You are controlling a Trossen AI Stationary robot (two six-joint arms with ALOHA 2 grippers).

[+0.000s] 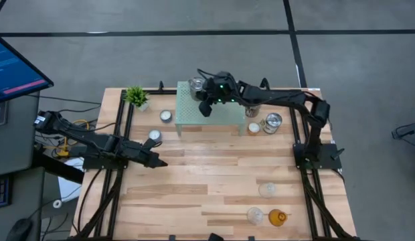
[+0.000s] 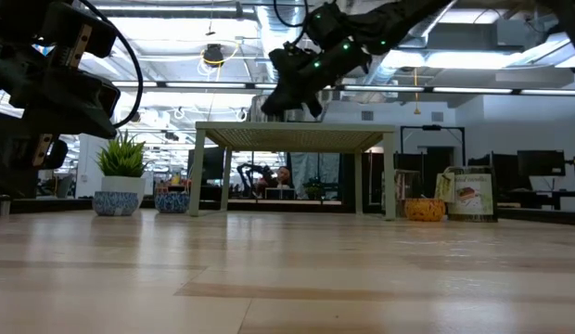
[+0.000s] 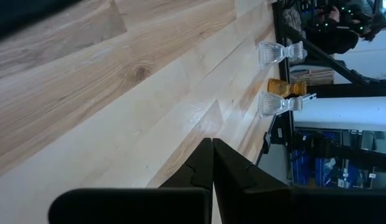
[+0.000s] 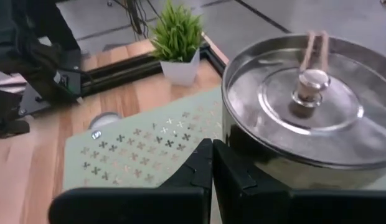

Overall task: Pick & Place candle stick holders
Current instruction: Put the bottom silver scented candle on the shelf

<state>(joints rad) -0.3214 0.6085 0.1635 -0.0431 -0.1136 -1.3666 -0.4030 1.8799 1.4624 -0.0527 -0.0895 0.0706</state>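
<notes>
Over the mesh stand [image 1: 211, 105] at the table's far edge, right gripper [image 1: 205, 108] pinched together beside a silvery jar [image 4: 308, 109]; left gripper [image 1: 160, 163] likewise closed, near the left edge.

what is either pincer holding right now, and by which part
Nothing. The right pincer is shut and empty above the mesh stand, beside a silvery lidded jar. The left pincer is shut and empty over bare table.

Pale green cross-perforated stand [image 4: 143, 152], silvery jar [image 4: 308, 109], amber cup [image 3: 281, 86]
</notes>
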